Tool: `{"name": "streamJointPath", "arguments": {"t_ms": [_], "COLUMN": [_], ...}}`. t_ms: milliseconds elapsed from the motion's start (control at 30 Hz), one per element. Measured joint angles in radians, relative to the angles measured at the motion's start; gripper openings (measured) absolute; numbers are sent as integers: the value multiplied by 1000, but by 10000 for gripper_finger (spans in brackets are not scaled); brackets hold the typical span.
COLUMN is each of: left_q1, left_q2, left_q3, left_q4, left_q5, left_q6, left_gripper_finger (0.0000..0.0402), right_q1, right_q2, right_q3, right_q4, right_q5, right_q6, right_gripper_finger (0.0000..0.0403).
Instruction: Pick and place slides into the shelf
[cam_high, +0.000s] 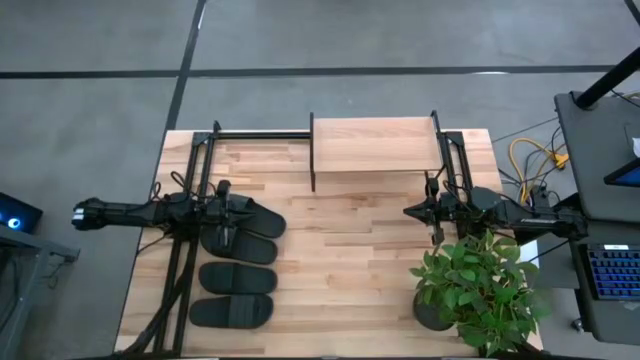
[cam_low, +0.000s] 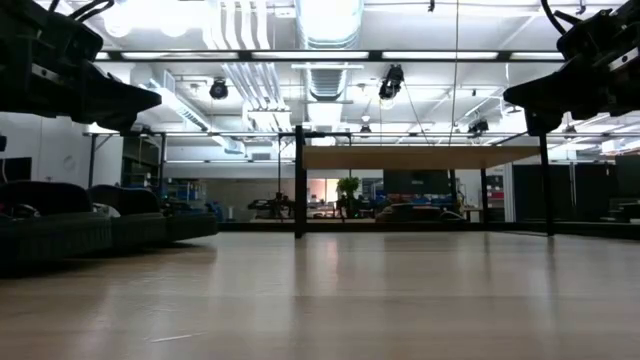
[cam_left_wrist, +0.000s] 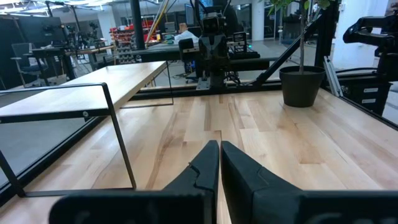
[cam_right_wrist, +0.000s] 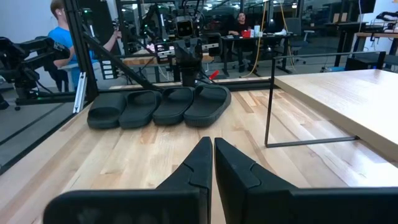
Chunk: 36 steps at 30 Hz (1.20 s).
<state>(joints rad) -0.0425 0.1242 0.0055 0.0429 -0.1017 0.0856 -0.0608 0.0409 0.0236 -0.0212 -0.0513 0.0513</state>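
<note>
Four slides (cam_high: 237, 265), shelf (cam_high: 374, 146), no readable writing

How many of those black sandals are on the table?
4 matte black slide sandals, in a row along the wooden table's left side: one partly under the left gripper, then the second, third and fourth toward the front edge.

Grey concrete floor (cam_high: 90, 120) crossed by dark seams around a light butcher-block surface (cam_high: 340, 260). Leafy potted plant (cam_high: 478, 290) at one corner, in a black pot. Yellow cables (cam_high: 530, 160) coiled beside a dark desk with a keyboard (cam_high: 612, 272). Overhead, white ducts (cam_low: 240, 40) and bright ceiling lamps (cam_low: 330, 15). Beyond, cluttered workbenches (cam_right_wrist: 261, 43) and people, one in a blue shirt (cam_right_wrist: 62, 46).
</note>
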Motion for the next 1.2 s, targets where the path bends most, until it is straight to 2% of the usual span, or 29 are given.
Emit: {"name": "streamJointPath", "arguments": {"t_ms": [400,700,1200], "left_q1": [0,0,0], "left_q2": [0,0,0], "left_q3": [0,0,0], "left_q4": [0,0,0], "left_q5": [0,0,0], "left_q6": [0,0,0], "left_gripper_finger": [0,0,0], "right_q1": [0,0,0], "right_q2": [0,0,0], "right_q3": [0,0,0], "right_q4": [0,1,3], "right_q5": [0,1,0], "right_q6": [-3,-136,-138], "right_gripper_finger": [9,9,9]}}
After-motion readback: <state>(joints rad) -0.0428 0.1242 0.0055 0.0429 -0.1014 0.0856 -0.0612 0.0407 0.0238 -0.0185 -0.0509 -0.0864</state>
